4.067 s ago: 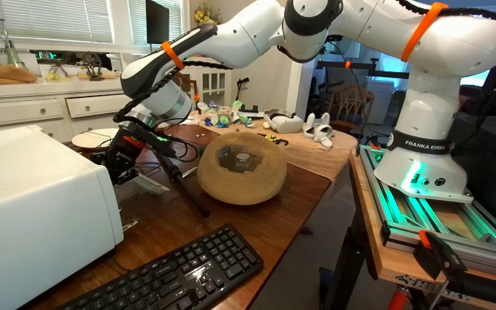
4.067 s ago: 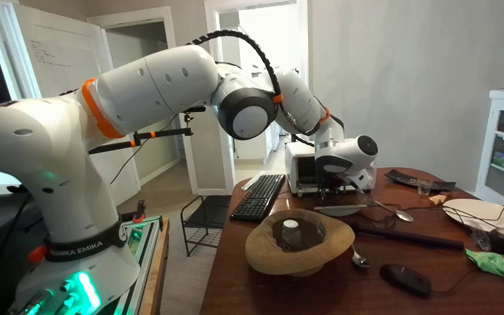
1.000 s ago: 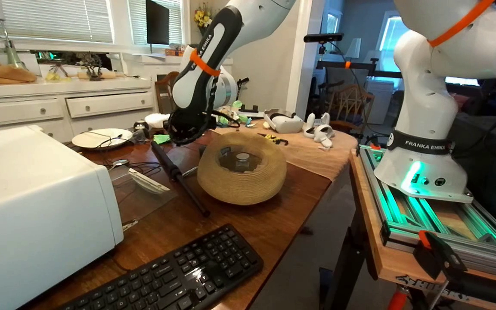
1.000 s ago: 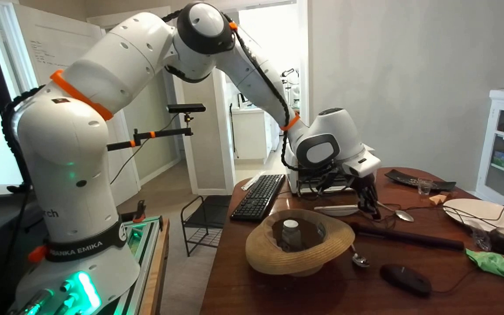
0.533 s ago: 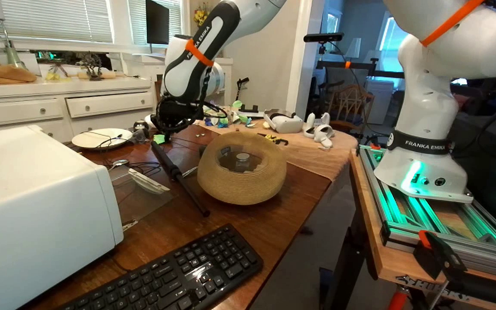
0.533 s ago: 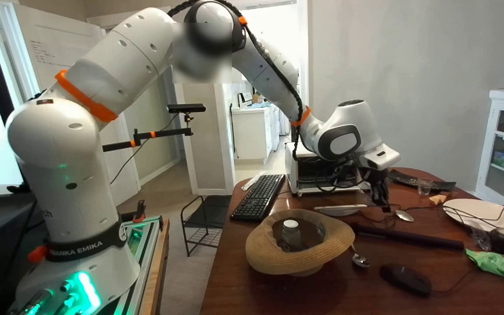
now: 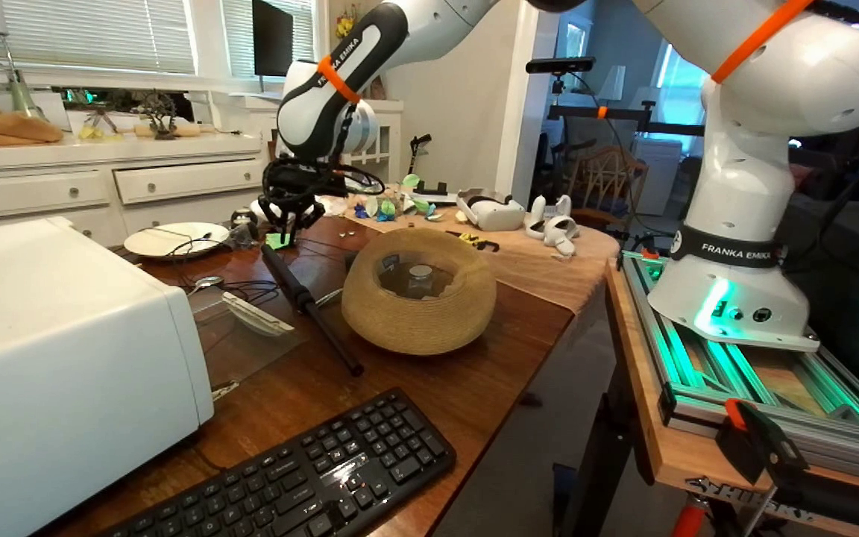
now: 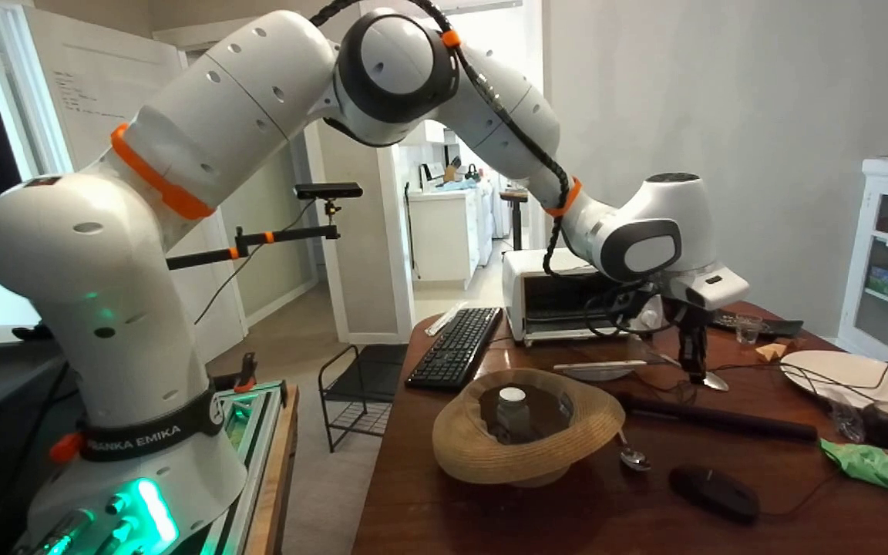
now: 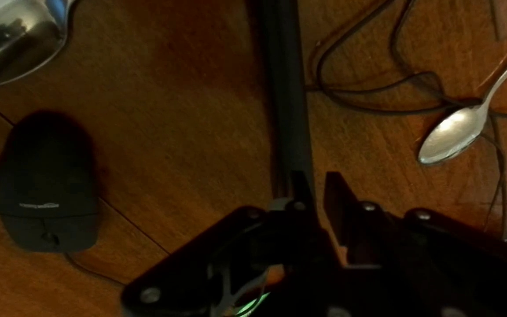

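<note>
My gripper [image 9: 316,177] is slightly open, a narrow gap between its dark fingertips and nothing in it. It hangs above the table, pointing down over a long black rod [image 9: 286,88]. In the wrist view the left fingertip overlaps the rod and the right one lies just past its edge. A silver spoon [image 9: 451,134] lies to the right among thin black cables [image 9: 385,110]. On the left is a black mouse [image 9: 44,171], with a larger shiny spoon bowl [image 9: 20,48] above it. An upturned straw hat [image 8: 482,455] holds a white-lidded jar [image 8: 512,396].
A white toaster oven [image 7: 71,335] and a black keyboard [image 7: 310,477] stand at one end of the table. A white plate [image 8: 860,374], a green packet [image 8: 868,465] and a dark tray [image 8: 779,327] lie at the far side. A white-edged piece [image 8: 598,370] lies before the oven.
Earlier the gripper was by the oven's front; it has since moved away and turned downward over the rod. In the last second it shifted further toward the plate, and its fingers parted a little.
</note>
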Robot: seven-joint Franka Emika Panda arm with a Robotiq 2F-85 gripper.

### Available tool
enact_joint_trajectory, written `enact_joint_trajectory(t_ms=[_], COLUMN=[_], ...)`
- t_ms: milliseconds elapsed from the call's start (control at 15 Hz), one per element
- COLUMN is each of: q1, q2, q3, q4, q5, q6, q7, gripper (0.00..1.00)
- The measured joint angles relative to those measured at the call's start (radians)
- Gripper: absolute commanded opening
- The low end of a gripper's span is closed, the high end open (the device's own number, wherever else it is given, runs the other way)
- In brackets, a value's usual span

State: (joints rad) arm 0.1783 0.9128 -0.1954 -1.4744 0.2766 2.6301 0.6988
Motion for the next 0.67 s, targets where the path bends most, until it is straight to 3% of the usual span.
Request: enact_joint_trajectory(t_ms=[400, 467, 667], q1=[-0.047, -0.053, -0.070], q2=[0.096, 0.120, 0.188], q3=[0.057, 0.063, 0.074], q4=[0.149, 0.180, 0.277], q5=[-0.022, -0.024, -0.028], q6=[-0.105, -0.124, -0.194], q7=[-0.001, -0.001, -0.001], gripper=[0.95, 1.00, 1.00])
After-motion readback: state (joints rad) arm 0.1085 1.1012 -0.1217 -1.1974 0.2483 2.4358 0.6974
